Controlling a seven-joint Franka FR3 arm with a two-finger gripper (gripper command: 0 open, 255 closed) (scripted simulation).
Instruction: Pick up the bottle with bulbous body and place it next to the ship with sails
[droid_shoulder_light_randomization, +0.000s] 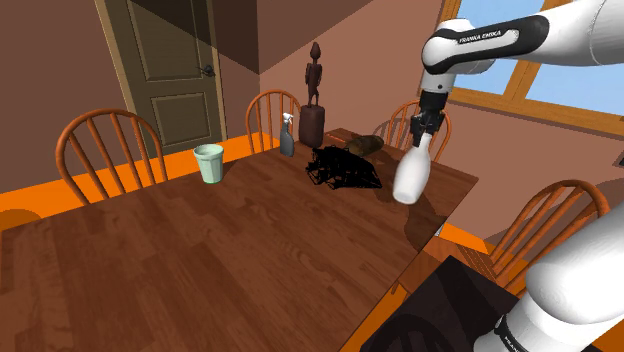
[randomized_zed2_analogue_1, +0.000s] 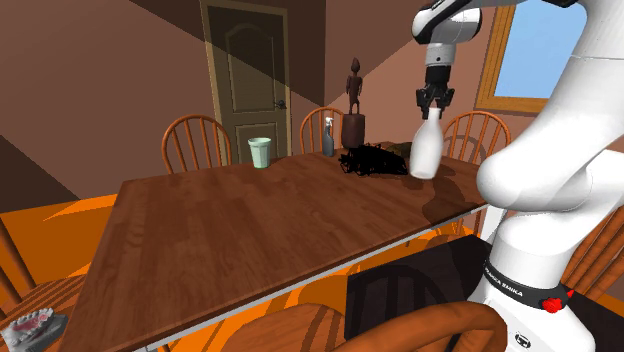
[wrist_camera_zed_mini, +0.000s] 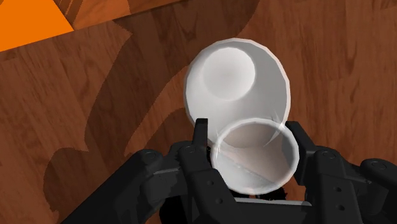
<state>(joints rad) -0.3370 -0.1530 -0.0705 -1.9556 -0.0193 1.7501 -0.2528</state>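
Holding the white bottle (droid_shoulder_light_randomization: 411, 178) by its neck, bulbous body hanging low and somewhat tilted, seemingly clear of the counter (droid_shoulder_light_randomization: 200, 260), with a shadow beneath. Clenched on that neck from both sides with the hand (droid_shoulder_light_randomization: 423, 138); from the wrist, black fingers (wrist_camera_zed_mini: 194, 159) hugging the open rim. Hovering just beside the black ship (droid_shoulder_light_randomization: 345, 168), on the side toward the shoulder view's right, near the counter's edge. Farther off, past the ship: a grey spray bottle (droid_shoulder_light_randomization: 287, 135), a dark carved statue (droid_shoulder_light_randomization: 313, 95), a pale green cup (droid_shoulder_light_randomization: 209, 163).

Likely to go wrong: swinging the round belly into the ship's thin rigging while lowering, given the tilt and the closeness. Could also slip through the narrow neck hold, or topple if let go before standing flat. Best set down away from the edge, to avoid rolling off.
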